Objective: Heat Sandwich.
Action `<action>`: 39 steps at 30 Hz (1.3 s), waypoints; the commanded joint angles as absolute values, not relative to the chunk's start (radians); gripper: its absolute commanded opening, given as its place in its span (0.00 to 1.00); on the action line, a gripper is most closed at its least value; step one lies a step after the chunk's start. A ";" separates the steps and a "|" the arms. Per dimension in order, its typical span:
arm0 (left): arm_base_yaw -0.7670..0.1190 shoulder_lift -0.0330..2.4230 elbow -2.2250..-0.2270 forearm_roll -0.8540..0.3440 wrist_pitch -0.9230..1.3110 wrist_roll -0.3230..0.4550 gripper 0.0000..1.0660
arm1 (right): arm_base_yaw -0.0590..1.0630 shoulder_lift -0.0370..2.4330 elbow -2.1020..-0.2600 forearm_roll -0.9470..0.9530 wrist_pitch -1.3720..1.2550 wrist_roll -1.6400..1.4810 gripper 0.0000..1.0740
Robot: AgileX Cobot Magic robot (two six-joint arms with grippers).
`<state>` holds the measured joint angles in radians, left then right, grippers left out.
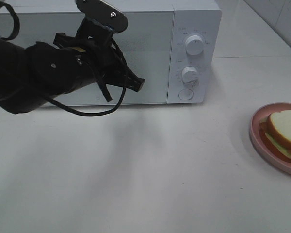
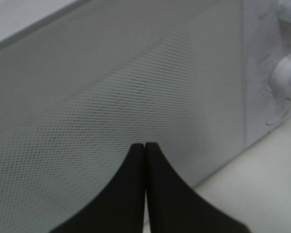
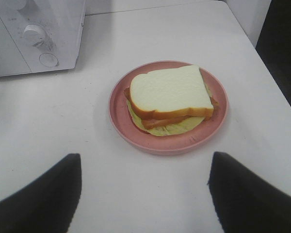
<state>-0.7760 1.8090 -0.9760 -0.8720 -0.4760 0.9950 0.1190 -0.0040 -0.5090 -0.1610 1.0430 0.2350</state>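
Observation:
The sandwich (image 1: 284, 127) (image 3: 169, 92), white bread with an orange-brown crust and pale filling, lies on a round pink plate (image 1: 254, 133) (image 3: 119, 114) at the table's right edge. My right gripper (image 3: 145, 158) hovers open just short of the plate, its two dark fingers spread narrower than the plate and holding nothing; the exterior high view does not show it. The white microwave (image 1: 194, 19) (image 2: 111, 97) (image 3: 63, 29) stands at the back with its door closed. My left gripper (image 1: 138, 84) (image 2: 145, 145) is shut and empty, its tips close in front of the door's mesh window.
Two round knobs (image 1: 194, 44) (image 1: 189, 74) and a round button (image 1: 185, 94) sit on the microwave's right panel. My black left arm (image 1: 34, 73) stretches across the door. Bare white table (image 1: 145, 174) lies in front. The table's edge (image 3: 276, 82) runs close beside the plate.

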 commanded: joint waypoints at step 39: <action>-0.403 1.300 -0.968 -0.051 0.801 0.013 0.71 | 0.117 -0.030 -0.509 -0.167 1.051 0.257 0.64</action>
<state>-0.4330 1.3250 -0.9690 -0.0540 0.7620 0.0410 0.1190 -0.0040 -0.5090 -0.1610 1.0430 0.2460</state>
